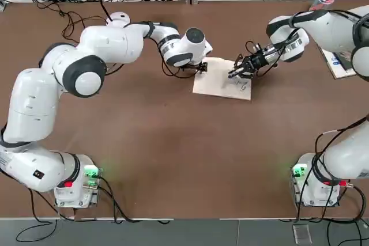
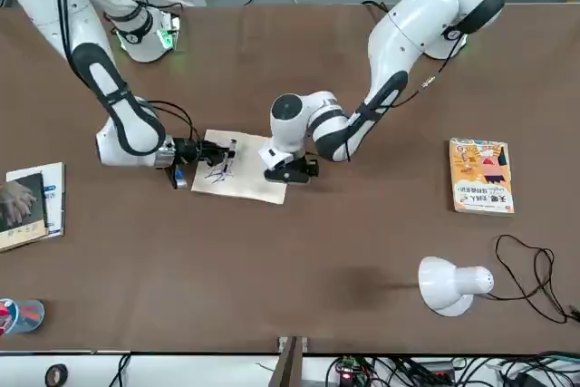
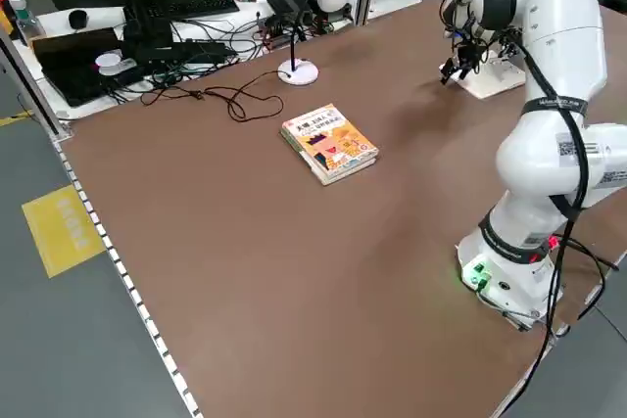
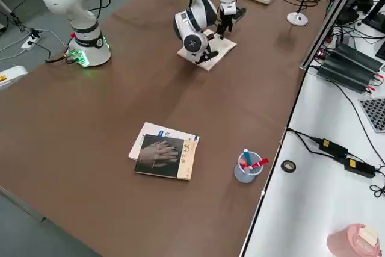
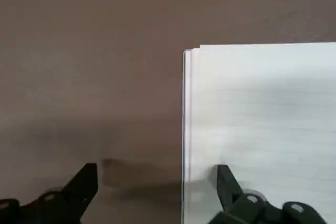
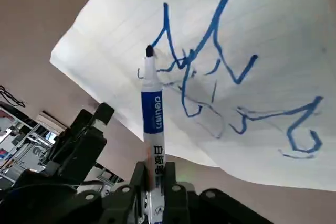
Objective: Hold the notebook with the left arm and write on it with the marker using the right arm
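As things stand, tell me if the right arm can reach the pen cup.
Probably not without first letting go: the right pincer is shut on the marker at the notebook; the cup stands apart across bare table.

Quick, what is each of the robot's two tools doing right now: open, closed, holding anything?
Left tool: open, one finger on the notebook, the other over bare table, pinning its corner.
Right tool: closed on the marker, tip at the scribbled page.

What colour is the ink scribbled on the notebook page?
Blue ink on the notebook, clearest in the right wrist view.
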Controlling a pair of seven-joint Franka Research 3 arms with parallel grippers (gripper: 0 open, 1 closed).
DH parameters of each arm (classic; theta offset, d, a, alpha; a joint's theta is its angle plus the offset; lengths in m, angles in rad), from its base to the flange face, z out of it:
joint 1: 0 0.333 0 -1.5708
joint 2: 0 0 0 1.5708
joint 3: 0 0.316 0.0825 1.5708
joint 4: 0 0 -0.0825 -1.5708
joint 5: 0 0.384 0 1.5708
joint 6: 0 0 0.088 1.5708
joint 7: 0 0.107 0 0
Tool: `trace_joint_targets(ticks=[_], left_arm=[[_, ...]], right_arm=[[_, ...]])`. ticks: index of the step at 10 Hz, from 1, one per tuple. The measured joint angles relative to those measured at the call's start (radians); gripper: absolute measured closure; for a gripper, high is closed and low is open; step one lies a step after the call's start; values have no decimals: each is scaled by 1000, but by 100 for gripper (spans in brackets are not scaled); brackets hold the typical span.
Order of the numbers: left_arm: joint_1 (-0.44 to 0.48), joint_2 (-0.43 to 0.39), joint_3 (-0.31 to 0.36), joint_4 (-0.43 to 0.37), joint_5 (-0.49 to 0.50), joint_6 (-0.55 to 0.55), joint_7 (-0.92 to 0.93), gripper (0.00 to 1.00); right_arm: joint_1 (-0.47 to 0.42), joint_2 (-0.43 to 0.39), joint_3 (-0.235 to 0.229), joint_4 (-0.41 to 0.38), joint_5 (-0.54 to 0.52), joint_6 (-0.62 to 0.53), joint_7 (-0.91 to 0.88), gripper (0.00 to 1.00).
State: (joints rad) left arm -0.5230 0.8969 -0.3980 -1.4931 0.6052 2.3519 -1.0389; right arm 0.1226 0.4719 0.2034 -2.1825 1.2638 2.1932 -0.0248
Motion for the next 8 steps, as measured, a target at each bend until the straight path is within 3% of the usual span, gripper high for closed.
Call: trace_joint_targets(ticks=[8], left_arm=[[0,0,0,0,0,0,0,0]], right_arm=[[7,4,-2,7,10,14,1,82]])
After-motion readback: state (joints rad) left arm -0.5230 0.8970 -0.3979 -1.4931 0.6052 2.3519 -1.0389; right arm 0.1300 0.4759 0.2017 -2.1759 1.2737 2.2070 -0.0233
